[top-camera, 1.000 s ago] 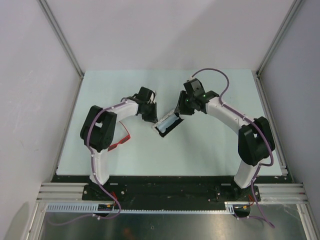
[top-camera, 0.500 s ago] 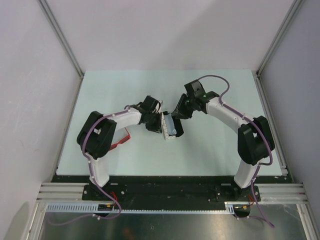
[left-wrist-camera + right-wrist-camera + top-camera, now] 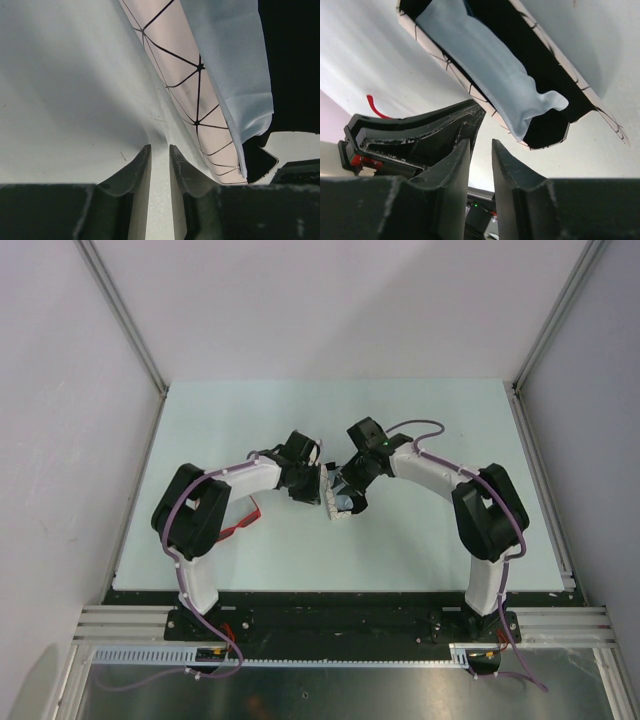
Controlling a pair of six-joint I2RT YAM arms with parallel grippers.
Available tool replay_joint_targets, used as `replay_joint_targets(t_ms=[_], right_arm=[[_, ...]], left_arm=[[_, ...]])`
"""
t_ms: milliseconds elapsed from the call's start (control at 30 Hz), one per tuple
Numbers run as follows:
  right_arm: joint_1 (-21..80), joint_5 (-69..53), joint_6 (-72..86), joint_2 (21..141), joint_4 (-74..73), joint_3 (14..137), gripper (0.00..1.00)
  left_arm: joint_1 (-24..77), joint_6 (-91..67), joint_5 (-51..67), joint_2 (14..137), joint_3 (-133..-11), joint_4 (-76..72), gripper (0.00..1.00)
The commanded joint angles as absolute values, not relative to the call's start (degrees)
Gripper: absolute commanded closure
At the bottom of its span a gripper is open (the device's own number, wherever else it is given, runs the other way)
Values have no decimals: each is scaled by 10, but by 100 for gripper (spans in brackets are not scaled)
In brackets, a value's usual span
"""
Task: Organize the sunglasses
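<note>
White oblong case with a thin black geometric line pattern (image 3: 341, 504) stands tipped on its edge near the middle of the pale mint table top (image 3: 430, 430). It sits close to the two grippers. Its mouth is open and shows a black lining. A flat light-blue cloth (image 3: 490, 70) lies inside the case, with one crumpled corner hanging over the rim.

Left gripper (image 3: 160, 160) is at the case's left side. Its fingers (image 3: 134, 172) are drawn close together, and only bare table top shows in the narrow gap. They are not holding the case.

Right gripper (image 3: 481, 160) is over the case and faces its open mouth. Its fingers (image 3: 451, 170) stand slightly parted. Nothing is between them, and they are not touching the cloth.

Small sunglasses with a thin bright-red plastic frame (image 3: 246, 517) lie on the table well to the left of the case, on the near side. They are partly covered by the left arm in the overhead view. In the right wrist view only a sliver of red shows beyond the left gripper. Neither gripper touches them.
</note>
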State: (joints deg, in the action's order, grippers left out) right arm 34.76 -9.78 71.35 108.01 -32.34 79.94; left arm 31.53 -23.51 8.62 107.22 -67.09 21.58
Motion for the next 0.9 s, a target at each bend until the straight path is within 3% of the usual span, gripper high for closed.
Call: replay_joint_targets(t_ms=[0,67,233,867], right_arm=[[347,-32,787,1081,-350,802,73],[350,-31,790,1089,-351,802,82],[362,-10,794,1103,-358,802,91],[369,-12,753,1137,-352,801,100]], left_arm=[[313,-243,83,1050,-673,211,74],[313,-243,83,1049,-675,210,74],[313,-245,94,1049,-678,207,73],[314,-253,133,1049,-668,192,73]])
